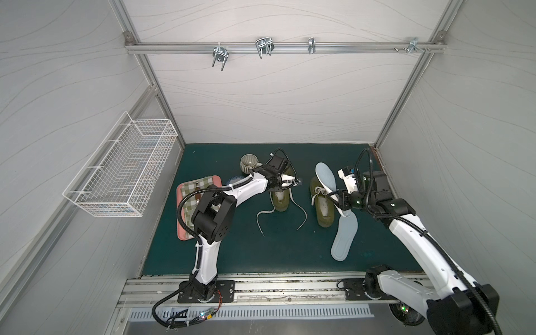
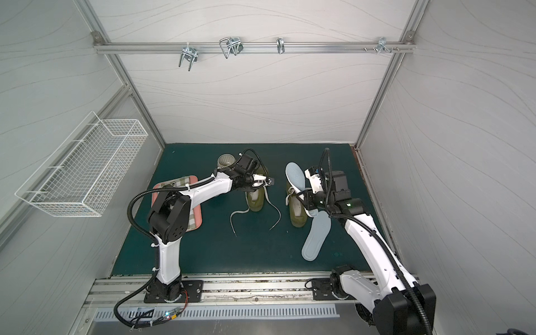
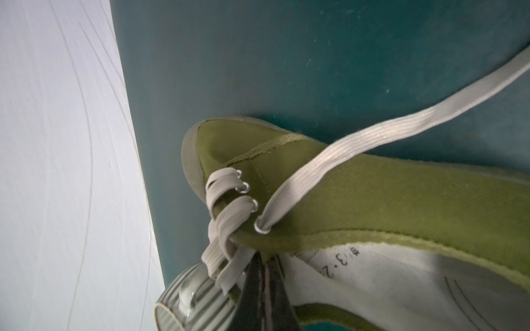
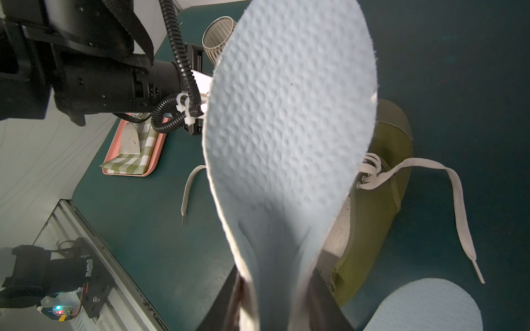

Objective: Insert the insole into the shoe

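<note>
Mat: green.
Insole: heel clamped by right claw, slanted above shoe.
Left claw: stood shut at second shoe.

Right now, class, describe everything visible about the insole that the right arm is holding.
The insole is pale blue, foam-like, with a dimpled face and a thin off-white edge. The right tool pinches its narrow end, which cups slightly at the grip. It stands tilted, broad end raised toward the back wall, over the olive shoe. Whether it touches the shoe cannot be told.
</note>
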